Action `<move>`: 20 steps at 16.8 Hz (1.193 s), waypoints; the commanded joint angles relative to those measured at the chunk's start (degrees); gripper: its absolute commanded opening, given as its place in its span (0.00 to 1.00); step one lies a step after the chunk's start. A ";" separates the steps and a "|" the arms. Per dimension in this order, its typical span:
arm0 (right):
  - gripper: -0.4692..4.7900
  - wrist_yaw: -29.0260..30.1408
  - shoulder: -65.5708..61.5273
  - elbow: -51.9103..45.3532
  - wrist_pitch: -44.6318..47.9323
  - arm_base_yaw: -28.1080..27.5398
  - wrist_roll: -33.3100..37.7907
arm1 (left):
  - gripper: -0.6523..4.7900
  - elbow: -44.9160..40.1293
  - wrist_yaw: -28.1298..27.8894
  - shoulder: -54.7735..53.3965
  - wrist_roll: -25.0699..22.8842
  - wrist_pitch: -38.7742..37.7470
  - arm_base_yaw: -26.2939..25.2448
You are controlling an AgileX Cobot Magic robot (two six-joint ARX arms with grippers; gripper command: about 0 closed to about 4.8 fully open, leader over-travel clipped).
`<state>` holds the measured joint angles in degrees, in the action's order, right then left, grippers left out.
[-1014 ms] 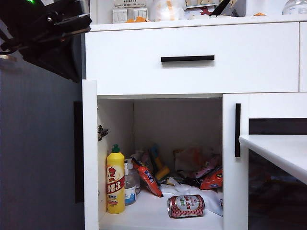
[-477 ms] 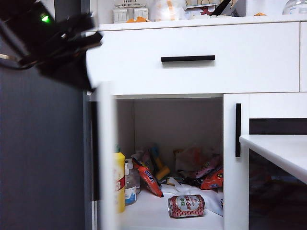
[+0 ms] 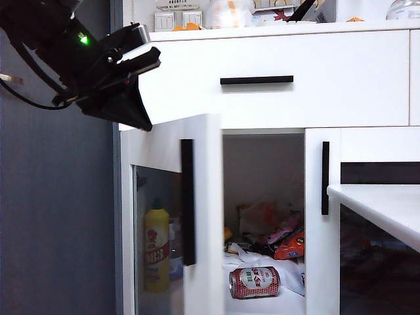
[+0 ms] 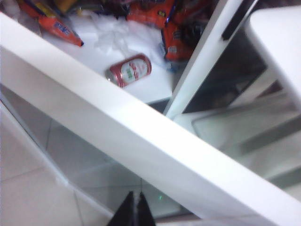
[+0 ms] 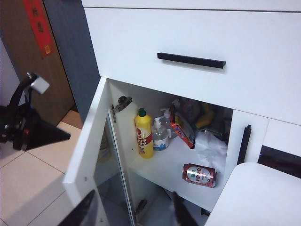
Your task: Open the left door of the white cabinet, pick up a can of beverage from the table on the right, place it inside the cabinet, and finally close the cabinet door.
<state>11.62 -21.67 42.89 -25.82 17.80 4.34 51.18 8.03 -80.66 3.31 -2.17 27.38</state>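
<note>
Cabinet state: the left door of the white cabinet stands partly swung, about halfway across its opening in the exterior view, with its black bar handle facing the camera. Dark glass pane lets the yellow bottle show through it.

Can of beverage lies on its side on the cabinet floor, near the front edge and toward the right side of the opening, just in front of crumpled white plastic. Red snack packets are piled behind it toward the back wall. Same can seen from the left wrist view and the right wrist view.

Left gripper: jaws closed tight together, nothing between them. It hangs by the top edge of the left door, toward the hinge side, in front of the left end of the drawer; whether it touches the door cannot be told. In its own wrist view the closed tips point at the door's white top rail.

Right gripper: fingers stand moderately apart, empty, hovering out in front of the cabinet above the near corner of the table, well apart from the can. Table edge also visible at the right of the exterior view.

Drawer handle is untouched; right door is shut.
</note>
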 commanded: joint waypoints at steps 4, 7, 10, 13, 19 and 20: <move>0.46 -0.20 0.20 0.31 1.07 0.00 -0.28 | 0.11 0.33 3.63 -4.52 5.46 12.13 0.11; 0.46 -0.22 0.20 0.31 1.07 0.00 -0.28 | 0.11 0.33 4.00 -6.86 6.38 13.64 0.11; 0.46 -1.64 0.20 0.31 1.05 0.00 -0.28 | 0.11 0.33 6.36 -9.90 6.62 22.23 0.11; 0.46 -1.68 0.20 0.31 1.03 0.00 -0.33 | 0.11 0.37 6.36 -12.90 9.29 25.07 0.17; 0.46 -2.99 0.17 0.31 0.39 0.00 -1.40 | 0.11 11.63 6.84 -23.98 9.25 27.41 1.60; 0.46 -2.99 0.17 0.31 0.33 0.00 -1.42 | 0.11 15.39 7.26 -26.67 9.38 27.08 1.73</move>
<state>8.75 -21.63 42.89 -26.09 17.80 3.14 63.90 14.85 -105.65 12.53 23.29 28.73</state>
